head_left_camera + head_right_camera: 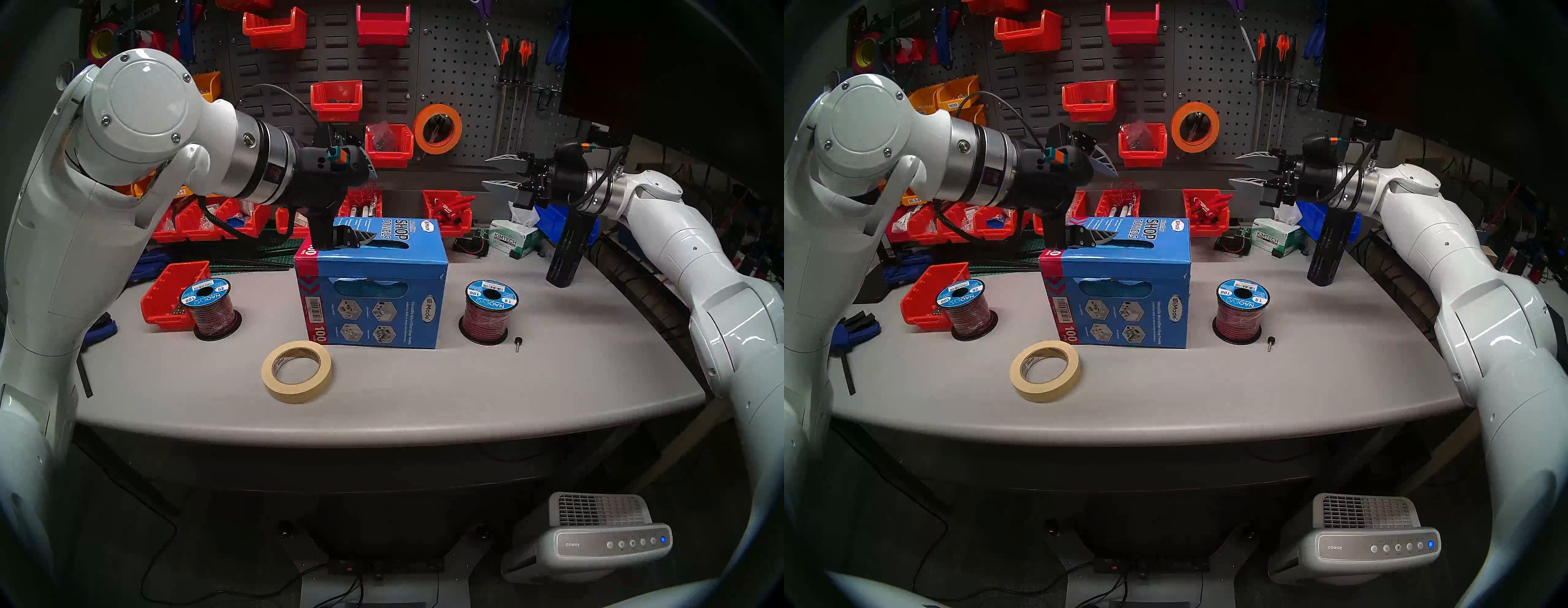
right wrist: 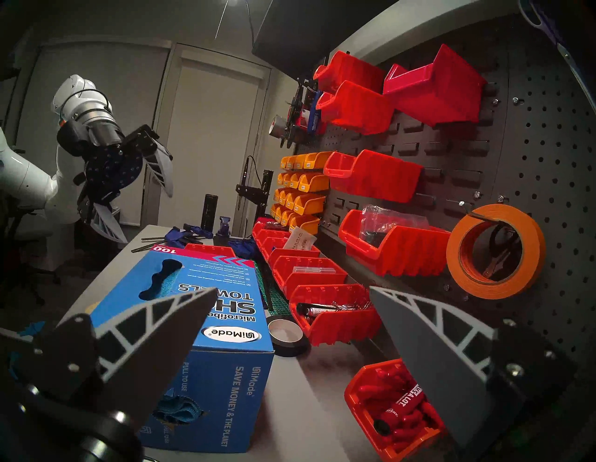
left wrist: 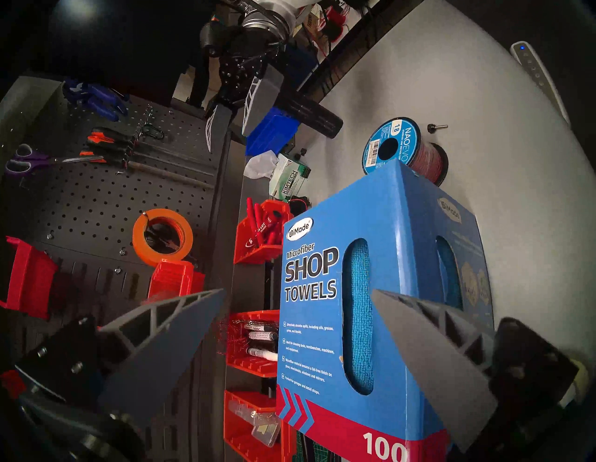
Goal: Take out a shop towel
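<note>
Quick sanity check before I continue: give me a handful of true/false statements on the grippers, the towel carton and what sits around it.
1. The left gripper is shut on a shop towel. False: its jaws stand open and empty, above the blue carton.
2. The right gripper is open and holds nothing. True.
3. Blue cloth shows through the carton's top slot. True.
4. The masking tape roll lies on top of the carton. False: it lies on the table, in front of the carton.
5. A wire spool stands on each side of the carton. True.
</note>
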